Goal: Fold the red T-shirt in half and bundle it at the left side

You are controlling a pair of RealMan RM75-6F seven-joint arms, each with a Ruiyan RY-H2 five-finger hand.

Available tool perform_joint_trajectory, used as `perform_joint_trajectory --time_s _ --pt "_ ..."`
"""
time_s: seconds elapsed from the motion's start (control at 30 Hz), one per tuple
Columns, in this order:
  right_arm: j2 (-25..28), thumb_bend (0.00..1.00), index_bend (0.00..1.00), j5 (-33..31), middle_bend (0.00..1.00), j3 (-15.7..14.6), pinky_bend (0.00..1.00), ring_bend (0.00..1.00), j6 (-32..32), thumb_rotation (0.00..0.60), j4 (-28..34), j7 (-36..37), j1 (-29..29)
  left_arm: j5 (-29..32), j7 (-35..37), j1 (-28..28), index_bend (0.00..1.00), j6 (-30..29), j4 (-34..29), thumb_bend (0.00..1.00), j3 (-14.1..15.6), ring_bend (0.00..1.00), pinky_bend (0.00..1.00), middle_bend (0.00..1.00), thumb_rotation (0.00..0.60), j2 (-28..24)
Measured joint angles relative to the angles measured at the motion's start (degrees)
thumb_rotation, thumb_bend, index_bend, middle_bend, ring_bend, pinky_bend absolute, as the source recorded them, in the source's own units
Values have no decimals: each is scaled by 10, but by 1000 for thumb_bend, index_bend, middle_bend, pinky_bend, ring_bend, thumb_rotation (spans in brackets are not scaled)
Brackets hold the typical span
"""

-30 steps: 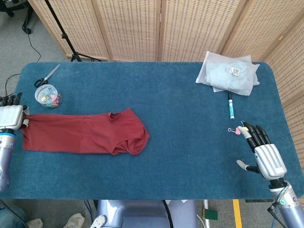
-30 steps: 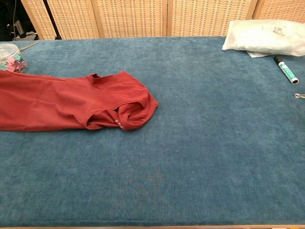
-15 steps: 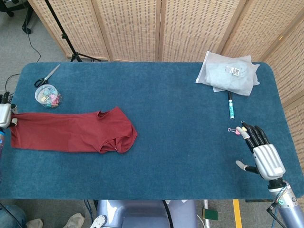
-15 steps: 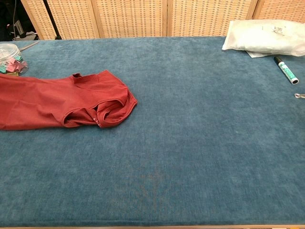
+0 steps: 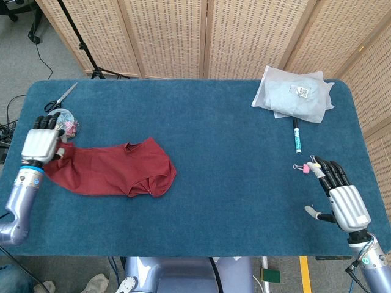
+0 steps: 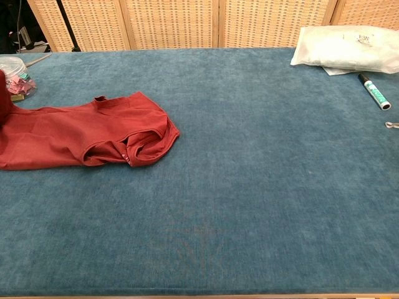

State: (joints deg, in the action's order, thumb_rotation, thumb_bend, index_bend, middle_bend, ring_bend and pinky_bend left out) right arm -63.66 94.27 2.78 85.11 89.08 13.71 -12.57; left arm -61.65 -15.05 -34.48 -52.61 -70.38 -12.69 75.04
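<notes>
One end of the red T-shirt [image 5: 113,170] is pinched in my left hand [image 5: 41,143] at far left; its long axis is running rightward. Right hand [image 5: 342,198] is idling open, well apart.

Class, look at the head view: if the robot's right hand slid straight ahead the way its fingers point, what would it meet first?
Either the woven screen behind the table, if it passes over the small pink clip just past the right hand's fingertips, or else the clip itself; the hand's height above the table is unclear.
</notes>
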Motion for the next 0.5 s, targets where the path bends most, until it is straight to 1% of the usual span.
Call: perform_joint_trajectory --time_s 0.1,0.2,0.33,0.4,0.5 --pt "3 0 0 1 0 0 0 0 3 600 0 9 1 21 -68 -15 803 -18 -69 742 -10 0 0 0 600 -4" --pt "6 0 0 2 0 0 0 0 6 600 0 16 2 50 -138 -35 803 -38 -109 741 -19 0 0 0 600 3" --pt "10 0 0 4 0 0 0 0 8 600 1 23 3 92 -217 -71 803 -63 -138 739 -30 0 0 0 600 29" --pt "11 0 0 5 0 -1 0 0 9 600 1 26 3 111 -245 -90 803 -74 -145 740 -35 0 0 0 600 49" --pt "12 0 0 5 0 0 0 0 10 600 1 30 3 126 -267 -111 803 -83 -145 739 -39 0 0 0 600 73"
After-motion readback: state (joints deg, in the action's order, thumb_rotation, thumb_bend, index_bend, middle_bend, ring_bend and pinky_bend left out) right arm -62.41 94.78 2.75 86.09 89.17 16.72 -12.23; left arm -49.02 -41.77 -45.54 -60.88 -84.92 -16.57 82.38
